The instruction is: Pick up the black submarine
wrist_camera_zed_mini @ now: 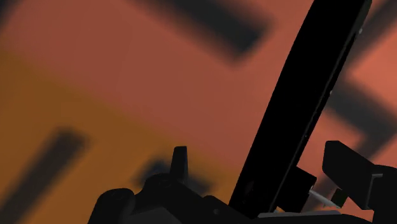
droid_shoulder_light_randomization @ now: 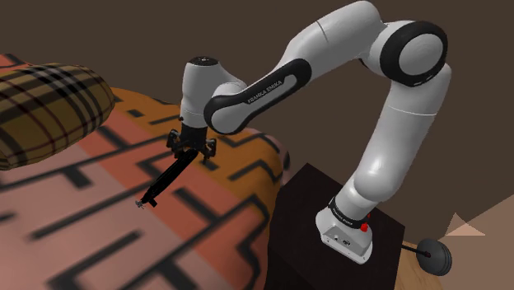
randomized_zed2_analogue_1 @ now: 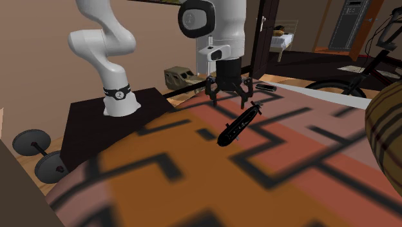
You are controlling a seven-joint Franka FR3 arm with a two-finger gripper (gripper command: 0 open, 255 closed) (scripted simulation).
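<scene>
The black submarine (droid_shoulder_light_randomization: 167,181) (randomized_zed2_analogue_1: 238,125) (wrist_camera_zed_mini: 299,108) is long and slim and lies on a bed cover (droid_shoulder_light_randomization: 91,222) patterned in orange, salmon and black lines. My gripper (droid_shoulder_light_randomization: 191,152) (randomized_zed2_analogue_1: 229,103) (wrist_camera_zed_mini: 257,153) is low over one end of it, pointing down. It is open. The submarine's end sits between the fingers, close to one finger (wrist_camera_zed_mini: 347,167) and well apart from the other finger (wrist_camera_zed_mini: 180,164). The rest of the hull stretches away from the gripper across the cover.
A plaid pillow (droid_shoulder_light_randomization: 41,107) (randomized_zed2_analogue_1: 386,122) lies on the bed beyond the submarine. The dark stand (droid_shoulder_light_randomization: 329,214) adjoins the bed edge. Dumbbells (droid_shoulder_light_randomization: 435,255) (randomized_zed2_analogue_1: 38,155) lie on the floor. A toy jeep (randomized_zed2_analogue_1: 180,77) and a small dark object (randomized_zed2_analogue_1: 265,86) sit behind the gripper.
</scene>
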